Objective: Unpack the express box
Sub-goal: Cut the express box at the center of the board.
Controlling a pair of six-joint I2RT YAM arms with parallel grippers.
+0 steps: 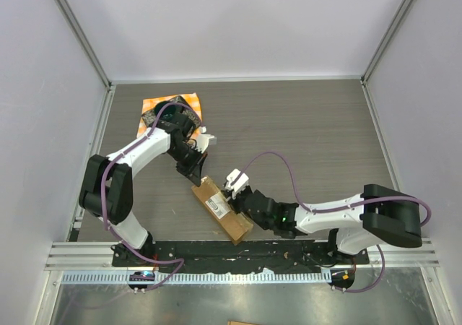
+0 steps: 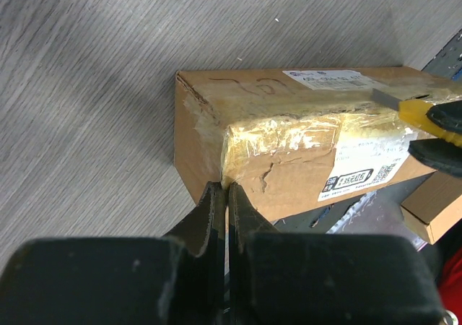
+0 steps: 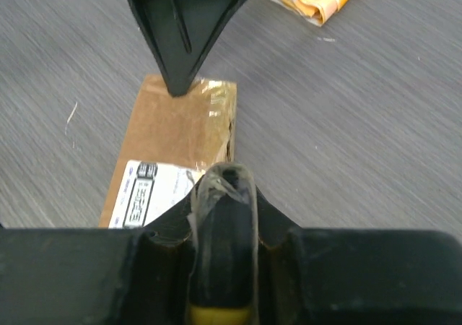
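Lying slantwise on the tabletop just ahead of the two arm bases, the express box has its white shipping label facing up and shiny tape wrapped over its far end. The left end effector has its fingers pressed together with nothing between them, the tips resting against that taped end as if to pin the parcel. The right end effector hovers over the near half, pinching a yellow utility knife with its blade aimed along the top of the box.

From where I stand, the worry is the hold-down. It is one narrow point of contact at one end, so a pull from the blade could swing or slide the box across the smooth surface. The tape is glossy and wrinkled, so the blade might skate off it or dig too deep into whatever is inside. The cut line also runs toward the left fingers, and the knife could twist in its pinch.

The tabletop is grey wood-grain. An orange cloth lies at the far left, partly under the left arm. Pale panels wall the space in, and a metal rail runs along the near edge.
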